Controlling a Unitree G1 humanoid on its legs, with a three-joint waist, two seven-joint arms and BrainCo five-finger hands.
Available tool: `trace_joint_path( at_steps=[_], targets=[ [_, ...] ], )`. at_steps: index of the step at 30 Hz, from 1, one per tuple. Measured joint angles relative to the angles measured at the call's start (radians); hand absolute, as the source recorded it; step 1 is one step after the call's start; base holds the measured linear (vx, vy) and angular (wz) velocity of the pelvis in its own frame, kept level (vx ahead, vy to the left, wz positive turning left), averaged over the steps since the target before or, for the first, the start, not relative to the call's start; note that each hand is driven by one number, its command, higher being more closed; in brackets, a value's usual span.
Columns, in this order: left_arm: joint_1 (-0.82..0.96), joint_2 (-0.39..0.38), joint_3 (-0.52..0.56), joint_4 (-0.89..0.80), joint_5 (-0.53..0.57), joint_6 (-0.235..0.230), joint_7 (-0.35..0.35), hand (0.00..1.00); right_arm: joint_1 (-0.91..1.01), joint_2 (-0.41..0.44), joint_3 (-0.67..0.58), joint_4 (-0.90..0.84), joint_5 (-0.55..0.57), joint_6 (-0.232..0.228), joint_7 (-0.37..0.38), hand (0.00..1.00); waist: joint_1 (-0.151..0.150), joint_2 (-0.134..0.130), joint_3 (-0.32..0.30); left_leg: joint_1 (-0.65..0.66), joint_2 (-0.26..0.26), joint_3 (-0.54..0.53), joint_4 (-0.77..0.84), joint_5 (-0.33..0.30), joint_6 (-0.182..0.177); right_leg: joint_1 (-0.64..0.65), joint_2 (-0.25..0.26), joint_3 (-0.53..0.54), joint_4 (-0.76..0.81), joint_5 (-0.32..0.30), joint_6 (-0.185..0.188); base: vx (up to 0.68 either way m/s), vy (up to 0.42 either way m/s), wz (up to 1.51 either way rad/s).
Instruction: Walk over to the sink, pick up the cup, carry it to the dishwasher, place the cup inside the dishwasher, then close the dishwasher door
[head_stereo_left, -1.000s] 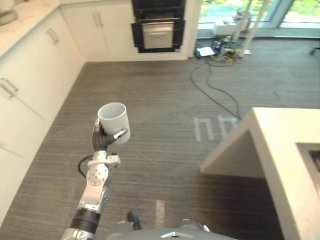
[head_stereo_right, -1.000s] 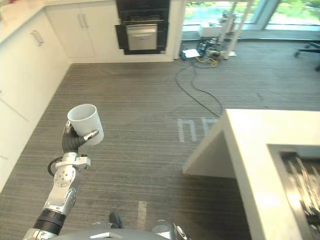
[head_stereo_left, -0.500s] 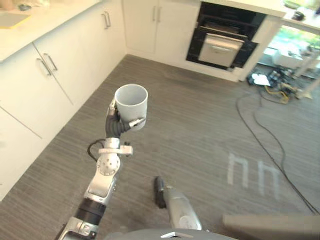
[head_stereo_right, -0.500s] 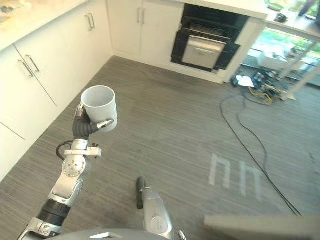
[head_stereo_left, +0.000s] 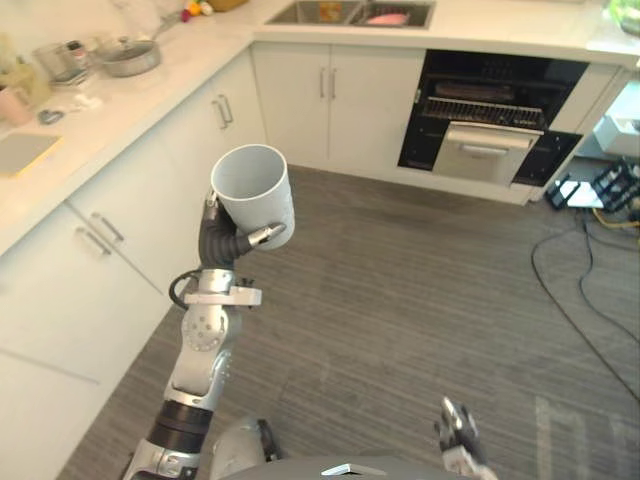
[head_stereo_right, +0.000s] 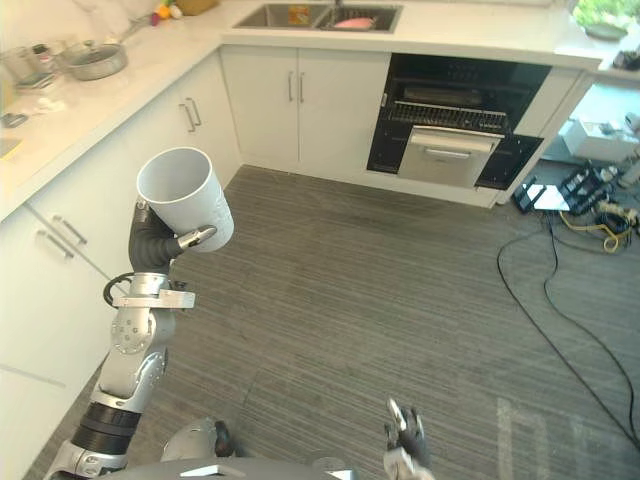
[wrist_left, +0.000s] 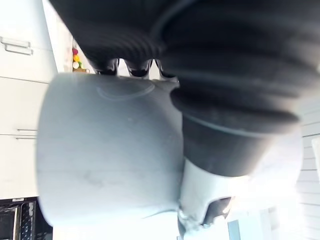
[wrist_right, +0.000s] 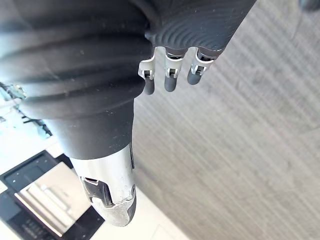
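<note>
**Left hand gripping cup, raised over kitchen floor**

Left hand: fingers and thumb curled round the lower part of the pale grey, handle-less round cup. The cup is upright with a slight tilt, its open mouth up, and looks empty inside. In the left wrist view the fingers wrap the far side of the cup wall and the thumb presses the near side.

Right hand: low and well to the right of the left hand, fingers straight and relaxed, nothing in it, with grey striped flooring below.

Surroundings, placed from the left hand:
- White cabinet fronts with slim bar handles run just to its left, under a pale countertop.
- Steel double-bowl sink is set in the counter far ahead.
- Black built-in dishwasher is ahead and to the right, well apart, its racks visible above a silver front panel.
- Metal pan sits on the counter ahead-left.
</note>
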Motion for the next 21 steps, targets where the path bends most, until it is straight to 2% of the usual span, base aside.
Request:
trace_joint_path(
  at_steps=[1, 2, 3, 4, 5, 6, 7, 8, 9, 10, 11, 12, 13, 14, 15, 16, 17, 18, 19, 20, 21],
  targets=[
    [0.010, -0.002, -0.001, 0.009, 0.001, 0.001, 0.003, 1.00, -0.021, -0.024, 0.012, 0.004, 0.025, -0.012, 0.007, 0.00, 0.006, 0.019, -0.001, 0.002, 0.017, -0.077, -0.156, 0.078, -0.068, 0.028, 0.005, 0.045, -0.001, -0.024, 0.046, 0.54, 0.490, -1.10],
    [0.015, 0.005, 0.004, 0.040, 0.002, 0.000, 0.014, 1.00, -0.028, -0.018, 0.035, 0.005, 0.067, -0.051, 0.010, 0.00, -0.002, 0.022, -0.004, 0.019, 0.025, -0.088, -0.124, 0.231, -0.083, 0.077, -0.019, 0.080, -0.001, -0.048, 0.078, 0.53, 0.503, -1.05],
    [0.019, 0.008, 0.013, 0.057, 0.002, 0.001, 0.020, 1.00, -0.033, -0.005, 0.047, 0.005, 0.082, -0.068, 0.010, 0.00, -0.004, 0.005, -0.001, 0.025, 0.015, -0.089, -0.082, 0.251, -0.068, 0.084, -0.035, 0.095, 0.009, -0.041, 0.074, 0.60, 0.567, -0.98],
    [0.033, 0.022, 0.039, 0.066, 0.002, 0.000, 0.031, 1.00, -0.042, 0.023, 0.053, -0.005, 0.085, -0.078, 0.011, 0.00, -0.009, -0.025, 0.001, 0.018, -0.001, -0.101, 0.021, 0.201, -0.027, 0.083, -0.052, 0.120, 0.048, -0.009, 0.057, 0.35, 0.325, -0.68],
    [0.032, 0.033, 0.053, 0.068, 0.002, 0.000, 0.037, 1.00, -0.041, 0.031, 0.053, -0.008, 0.085, -0.085, 0.011, 0.00, -0.017, -0.038, 0.003, 0.014, -0.011, -0.108, 0.075, 0.153, -0.026, 0.083, -0.059, 0.123, 0.074, 0.013, 0.052, 0.45, 0.386, -0.55],
    [0.029, 0.043, 0.066, 0.068, 0.003, 0.000, 0.039, 1.00, -0.033, 0.030, 0.049, -0.016, 0.077, -0.099, 0.008, 0.00, -0.029, -0.060, 0.000, 0.022, -0.034, -0.115, 0.150, 0.078, -0.012, 0.076, -0.080, 0.128, 0.151, 0.055, 0.056, 0.48, 0.360, -0.31],
    [0.029, 0.054, 0.075, 0.068, 0.004, 0.000, 0.041, 1.00, -0.010, 0.028, 0.045, -0.040, 0.064, -0.110, 0.001, 0.00, -0.028, -0.092, -0.009, 0.068, -0.056, -0.069, 0.162, 0.034, 0.001, 0.034, -0.121, 0.132, 0.278, 0.109, 0.078, 0.48, 0.325, -0.41],
    [0.029, 0.059, 0.082, 0.068, 0.005, -0.002, 0.042, 1.00, 0.000, 0.026, 0.044, -0.054, 0.045, -0.113, 0.003, 0.00, -0.022, -0.103, -0.009, 0.101, -0.071, -0.044, 0.162, 0.025, 0.020, 0.004, -0.146, 0.127, 0.350, 0.157, 0.101, 0.48, 0.278, -0.69],
    [0.029, 0.060, 0.093, 0.068, 0.014, -0.011, 0.043, 1.00, 0.002, 0.015, 0.040, -0.067, 0.016, -0.114, 0.006, 0.00, -0.024, -0.107, -0.008, 0.165, -0.084, 0.006, 0.153, -0.007, 0.042, -0.051, -0.194, 0.098, 0.456, 0.292, 0.152, 0.43, 0.257, -0.86],
    [0.029, 0.055, 0.097, 0.064, 0.029, -0.022, 0.043, 1.00, 0.001, 0.005, 0.046, -0.084, -0.009, -0.114, 0.012, 0.00, -0.028, -0.095, -0.007, 0.226, -0.090, 0.043, 0.115, -0.032, 0.057, -0.104, -0.242, 0.051, 0.535, 0.425, 0.129, 0.40, 0.265, -0.90],
    [0.028, 0.052, 0.104, 0.061, 0.049, -0.024, 0.050, 1.00, -0.003, 0.006, 0.051, -0.089, -0.033, -0.114, 0.014, 0.00, -0.031, -0.083, 0.000, 0.257, -0.088, 0.066, 0.093, -0.040, 0.062, -0.148, -0.256, 0.032, 0.609, 0.403, 0.101, 0.38, 0.258, -0.92],
    [0.027, 0.052, 0.108, 0.064, 0.078, -0.023, 0.070, 1.00, -0.024, 0.006, 0.077, -0.092, -0.072, -0.113, 0.018, 0.00, -0.038, -0.077, 0.006, 0.316, -0.084, 0.085, 0.048, -0.054, 0.063, -0.238, -0.259, -0.020, 0.745, 0.306, 0.041, 0.33, 0.203, -0.81],
    [0.028, 0.052, 0.097, 0.070, 0.104, -0.022, 0.085, 1.00, -0.023, 0.007, 0.110, -0.110, -0.086, -0.112, 0.022, 0.00, -0.048, -0.066, 0.012, 0.371, -0.080, 0.105, -0.007, -0.060, 0.064, -0.303, -0.240, -0.090, 0.794, 0.222, 0.017, 0.27, 0.149, -0.70],
    [0.029, 0.052, 0.093, 0.072, 0.110, -0.022, 0.091, 1.00, -0.018, 0.007, 0.128, -0.126, -0.084, -0.110, 0.023, 0.00, -0.053, -0.061, 0.015, 0.396, -0.077, 0.117, -0.031, -0.062, 0.061, -0.333, -0.223, -0.122, 0.784, 0.185, 0.017, 0.29, 0.090, -0.49],
    [0.029, 0.055, 0.076, 0.084, 0.115, -0.022, 0.101, 1.00, -0.018, 0.007, 0.153, -0.143, -0.081, -0.106, 0.023, 0.00, -0.069, -0.056, 0.017, 0.434, -0.071, 0.135, -0.066, -0.067, 0.053, -0.383, -0.179, -0.188, 0.709, 0.121, 0.017, 0.33, 0.031, -0.39],
    [0.030, 0.054, 0.066, 0.096, 0.120, -0.022, 0.107, 1.00, -0.016, 0.008, 0.164, -0.175, -0.081, -0.097, 0.022, 0.00, -0.080, -0.045, 0.025, 0.463, -0.060, 0.154, -0.081, -0.077, 0.039, -0.421, -0.132, -0.252, 0.567, 0.093, 0.013, 0.41, 0.014, -0.34],
    [0.030, 0.053, 0.064, 0.098, 0.121, -0.022, 0.106, 1.00, -0.015, 0.008, 0.166, -0.190, -0.081, -0.090, 0.022, 0.00, -0.087, -0.045, 0.029, 0.476, -0.053, 0.162, -0.084, -0.084, 0.028, -0.436, -0.106, -0.283, 0.476, 0.095, 0.014, 0.30, -0.047, -0.22],
    [0.030, 0.052, 0.063, 0.100, 0.124, -0.022, 0.106, 1.00, -0.007, 0.008, 0.165, -0.211, -0.083, -0.086, 0.021, 0.00, -0.094, -0.046, 0.033, 0.494, -0.044, 0.168, -0.085, -0.097, 0.012, -0.454, -0.077, -0.317, 0.339, 0.114, 0.015, 0.33, -0.073, -0.08],
    [0.041, 0.054, 0.063, 0.102, 0.141, -0.025, 0.105, 1.00, 0.027, 0.010, 0.166, -0.237, -0.106, -0.087, 0.016, 0.00, -0.097, -0.070, 0.026, 0.524, -0.058, 0.168, -0.085, -0.128, -0.022, -0.456, -0.045, -0.332, 0.090, 0.237, 0.040, 0.44, -0.088, 0.02],
    [0.050, 0.061, 0.063, 0.102, 0.141, -0.030, 0.104, 1.00, 0.049, 0.013, 0.167, -0.249, -0.119, -0.091, 0.012, 0.00, -0.099, -0.100, 0.021, 0.545, -0.081, 0.150, -0.083, -0.144, -0.032, -0.451, -0.050, -0.327, 0.016, 0.323, 0.044, 0.57, -0.107, 0.17],
    [0.067, 0.037, 0.065, 0.140, 0.141, -0.042, 0.100, 1.00, 0.079, 0.002, 0.166, -0.234, -0.132, -0.094, 0.009, 0.00, -0.111, -0.081, 0.026, 0.575, -0.073, 0.121, -0.071, -0.185, -0.052, -0.443, -0.049, -0.318, 0.060, 0.404, -0.070, 0.48, -0.076, 0.11]
  ],
)
